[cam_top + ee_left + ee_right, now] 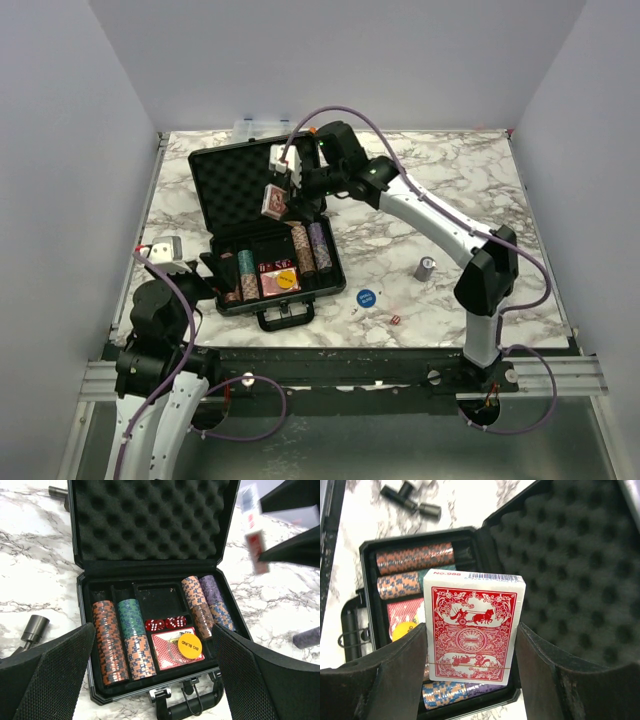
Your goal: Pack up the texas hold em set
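Note:
The black briefcase (240,180) lies open, foam lid up, handle toward me. Its tray holds chip stacks (117,640), red dice (162,624) and a red-backed deck (167,652) with a yellow "Big Blind" button (189,645) on it. One slot (160,600) behind the dice is empty. My right gripper (472,647) is shut on a second red-backed deck (472,625) and holds it upright above the tray, in front of the lid (570,570). My left gripper (152,645) is open and empty, at the case's left side. A blue round button (365,296) and tiny red dice (394,318) lie on the table right of the case.
A grey metal cylinder (425,268) stands right of the case. Dark cylindrical tool parts lie left of the case (34,629) and behind it (57,492). A clear plastic box (262,128) sits at the back edge behind the lid.

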Action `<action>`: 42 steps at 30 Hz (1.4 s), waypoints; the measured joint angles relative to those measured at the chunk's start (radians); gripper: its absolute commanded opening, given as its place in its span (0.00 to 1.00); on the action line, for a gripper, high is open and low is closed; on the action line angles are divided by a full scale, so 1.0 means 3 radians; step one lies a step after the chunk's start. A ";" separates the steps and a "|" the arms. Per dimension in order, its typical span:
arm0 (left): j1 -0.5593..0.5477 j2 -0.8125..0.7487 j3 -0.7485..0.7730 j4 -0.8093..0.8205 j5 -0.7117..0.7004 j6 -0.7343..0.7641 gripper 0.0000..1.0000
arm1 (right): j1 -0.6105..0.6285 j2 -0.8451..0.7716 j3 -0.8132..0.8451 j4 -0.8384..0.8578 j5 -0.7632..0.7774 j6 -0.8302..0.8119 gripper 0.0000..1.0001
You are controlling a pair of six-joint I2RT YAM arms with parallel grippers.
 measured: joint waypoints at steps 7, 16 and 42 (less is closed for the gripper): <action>0.0000 -0.0215 -0.0033 0.0017 -0.0019 0.0008 0.99 | 0.0214 0.0381 0.0053 -0.0284 0.0099 -0.0286 0.01; 0.0000 -0.0225 -0.0041 0.0028 -0.0027 0.0009 0.99 | 0.0580 0.0898 0.0172 -0.0348 0.0628 -0.0552 0.01; 0.0000 -0.0673 -0.0139 0.0051 -0.0944 -0.0178 0.99 | 0.0608 0.1197 0.0023 0.0388 0.1471 -0.1253 0.01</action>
